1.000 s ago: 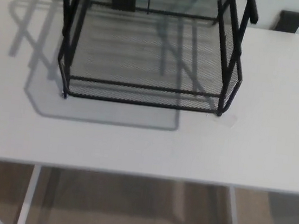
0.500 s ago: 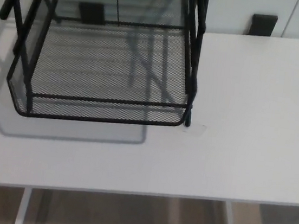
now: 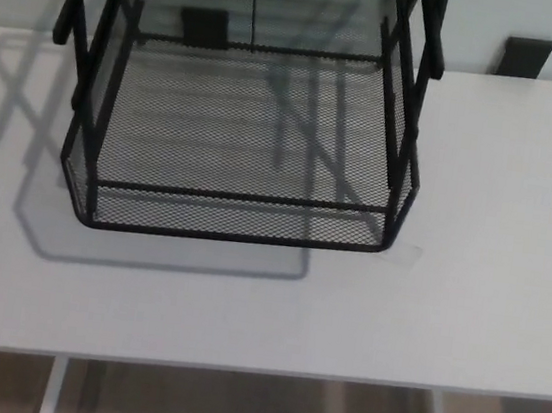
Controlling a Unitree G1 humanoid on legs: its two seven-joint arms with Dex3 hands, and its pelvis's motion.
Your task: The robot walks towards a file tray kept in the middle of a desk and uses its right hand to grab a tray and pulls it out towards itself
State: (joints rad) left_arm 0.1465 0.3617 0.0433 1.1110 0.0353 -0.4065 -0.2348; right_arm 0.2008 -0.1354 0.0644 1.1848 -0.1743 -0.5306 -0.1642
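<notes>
White desk (image 3: 487,293) bears a black mesh file tray (image 3: 242,152), casting shadows.

Two black blocks (image 3: 527,56) stand behind the desk; tan floor (image 3: 231,408) below.

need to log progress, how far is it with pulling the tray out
Done: the approach looks mostly finished, since the black mesh file tray fills the upper part of the head view on the white desk. In hand: nothing, as neither robot hand shows. Left: reach in with the right hand, grab the bottom tray's front edge and pull it toward the robot.
</notes>
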